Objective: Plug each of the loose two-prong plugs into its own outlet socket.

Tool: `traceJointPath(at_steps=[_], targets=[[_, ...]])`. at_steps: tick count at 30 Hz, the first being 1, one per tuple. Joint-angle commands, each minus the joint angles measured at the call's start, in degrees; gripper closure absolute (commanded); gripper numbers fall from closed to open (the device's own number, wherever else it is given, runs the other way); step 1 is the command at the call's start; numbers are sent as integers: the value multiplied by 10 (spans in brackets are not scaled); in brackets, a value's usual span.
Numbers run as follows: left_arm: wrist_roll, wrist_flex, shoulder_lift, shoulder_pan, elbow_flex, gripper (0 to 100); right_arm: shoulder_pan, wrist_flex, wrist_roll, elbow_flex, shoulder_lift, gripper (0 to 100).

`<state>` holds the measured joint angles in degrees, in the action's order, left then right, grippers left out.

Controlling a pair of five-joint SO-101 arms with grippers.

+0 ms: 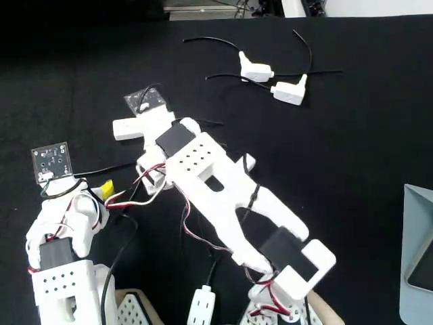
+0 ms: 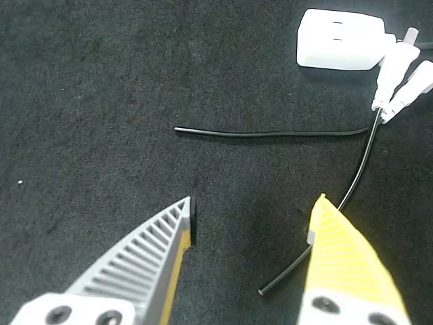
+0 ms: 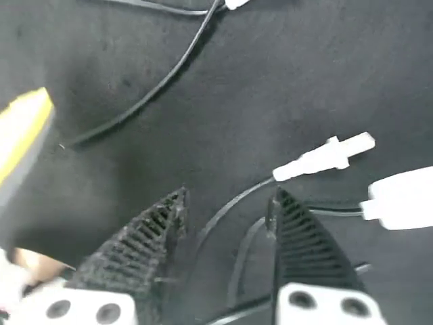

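**High view.** Two white plugs in the upper right of the frame on the black desk [image 1: 365, 176]: upper plug [image 1: 256, 68] and lower plug [image 1: 289, 91], close together, each already in a socket. White socket block [image 1: 128, 127] left of centre, just beside the tip of the long white arm [image 1: 223, 189] and well apart from both plugs.

**Left wrist view.** Left gripper [image 2: 254, 203] released, nothing in its grasp, above bare desk and a loose black cable [image 2: 270, 133]. Socket block in the upper right corner, two slots visible, with two white cable ends [image 2: 396, 68] just beside it. Seated or merely lying there: impossible to tell.

**Right wrist view.** Right gripper [image 3: 229, 200] likewise released and empty, spread above the desk. Slim white plug [image 3: 325, 157] just beyond its tips, not touched.

**Step in hand, by judgement.** Approach before the next grasp, with two plugs already in their sockets and the task well under way.

**Next move.** Lower onto one plug body, clench across its sides, then carry to the socket block with prongs lined up to the slots. Thin cables likely to drag or twist the plug on the way.
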<state>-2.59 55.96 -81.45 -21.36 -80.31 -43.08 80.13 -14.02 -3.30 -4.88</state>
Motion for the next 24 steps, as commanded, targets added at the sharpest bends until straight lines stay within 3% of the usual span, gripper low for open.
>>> traceJointPath(at_steps=[1, 8, 13, 19, 24], targets=[[4, -4, -4, -5, 2, 723, 81, 14, 130, 38, 39, 805], [4, -4, -4, -5, 2, 723, 173, 11, 251, 41, -38, 803], [3, -4, -4, -5, 0, 723, 207, 3, 486, 42, -89, 804], [2, -21, -4, -5, -10, 723, 198, 42, 700, 43, -84, 804], [2, -21, -4, -5, -10, 723, 170, 50, 759, 39, -83, 801]])
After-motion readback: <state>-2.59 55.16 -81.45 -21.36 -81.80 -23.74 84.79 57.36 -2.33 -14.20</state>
